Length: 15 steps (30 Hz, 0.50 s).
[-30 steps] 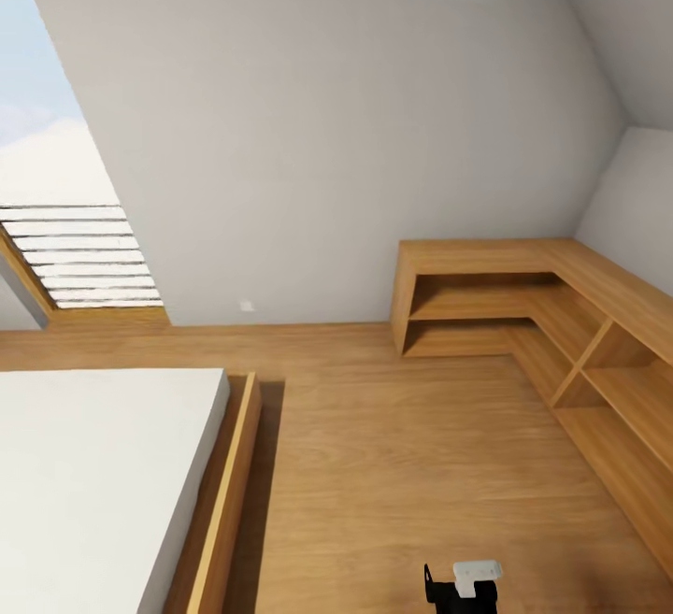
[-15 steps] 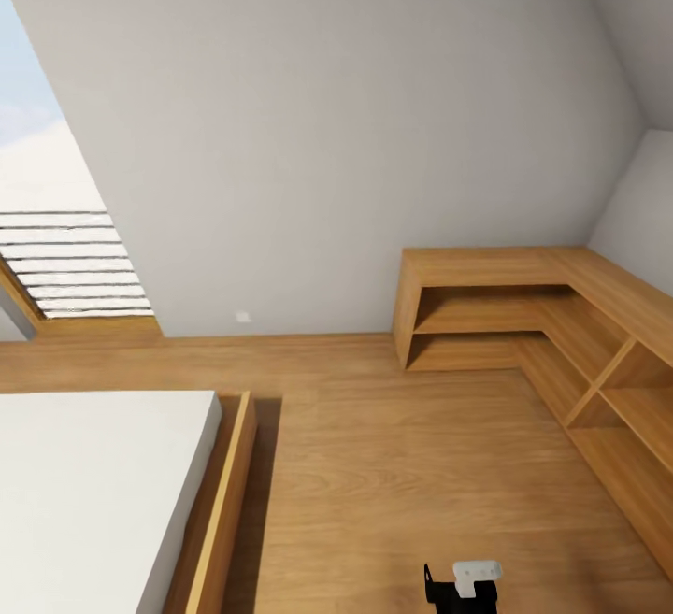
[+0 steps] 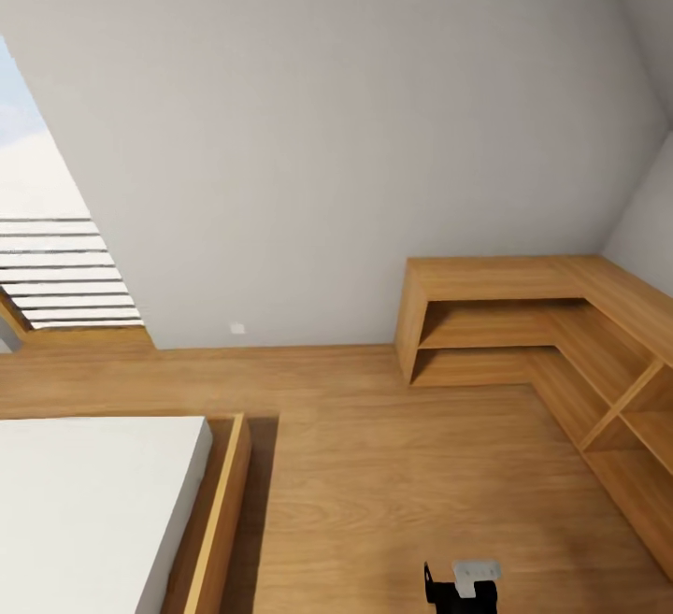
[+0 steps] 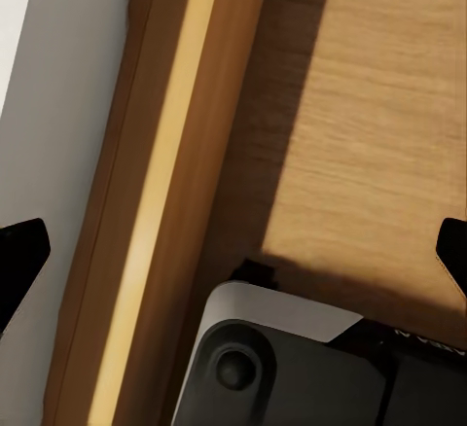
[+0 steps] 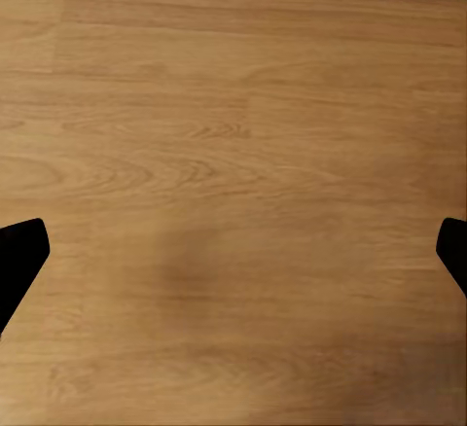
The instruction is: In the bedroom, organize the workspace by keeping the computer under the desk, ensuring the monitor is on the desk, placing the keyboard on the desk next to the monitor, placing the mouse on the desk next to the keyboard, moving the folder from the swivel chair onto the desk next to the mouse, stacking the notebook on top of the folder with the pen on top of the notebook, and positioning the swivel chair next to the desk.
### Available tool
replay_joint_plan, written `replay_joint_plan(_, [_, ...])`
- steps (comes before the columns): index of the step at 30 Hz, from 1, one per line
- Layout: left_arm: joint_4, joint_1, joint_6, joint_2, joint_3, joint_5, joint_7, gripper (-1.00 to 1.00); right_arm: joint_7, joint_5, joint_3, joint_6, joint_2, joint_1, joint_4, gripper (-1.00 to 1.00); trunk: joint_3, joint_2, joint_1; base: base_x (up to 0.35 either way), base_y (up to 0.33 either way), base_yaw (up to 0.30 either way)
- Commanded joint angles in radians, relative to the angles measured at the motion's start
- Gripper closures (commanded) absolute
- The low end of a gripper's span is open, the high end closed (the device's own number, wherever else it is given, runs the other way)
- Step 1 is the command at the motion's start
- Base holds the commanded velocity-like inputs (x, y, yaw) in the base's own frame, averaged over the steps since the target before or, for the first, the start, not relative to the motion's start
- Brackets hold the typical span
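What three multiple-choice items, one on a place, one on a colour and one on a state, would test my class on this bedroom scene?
1. Where is the wooden shelf unit in the head view?
A. In the corner at the right
B. Against the window
C. On the bed

2. What colour is the mattress?
A. Blue
B. White
C. Black

3. In what state is the right gripper?
A. Shut on a pen
C. Shut on a folder
B. Open, holding nothing

Answers: 1 A, the L-shaped unit runs along both walls at the right. 2 B, the mattress is white inside a wooden bed frame. 3 B, its two dark fingertips stand far apart at the edges of the right wrist view, with bare wood floor between them.
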Motion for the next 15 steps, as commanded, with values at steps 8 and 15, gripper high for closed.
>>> replay_joint_plan(8, [-0.001,-0.001,-0.005,0.001,-0.008,0.010,0.005,-1.00,-0.001,-0.009,0.009,-0.004,0.000,-0.001,0.001,-1.00,-0.001,-0.002,0.001,0.322,0.000,-0.031])
replay_joint_plan(15, [-0.001,-0.001,-0.005,0.001,-0.008,0.010,0.005,-1.00,0.002,-0.009,0.010,-0.004,0.000,-0.002,0.001,-1.00,0.004,-0.002,0.001,0.322,0.000,-0.156])
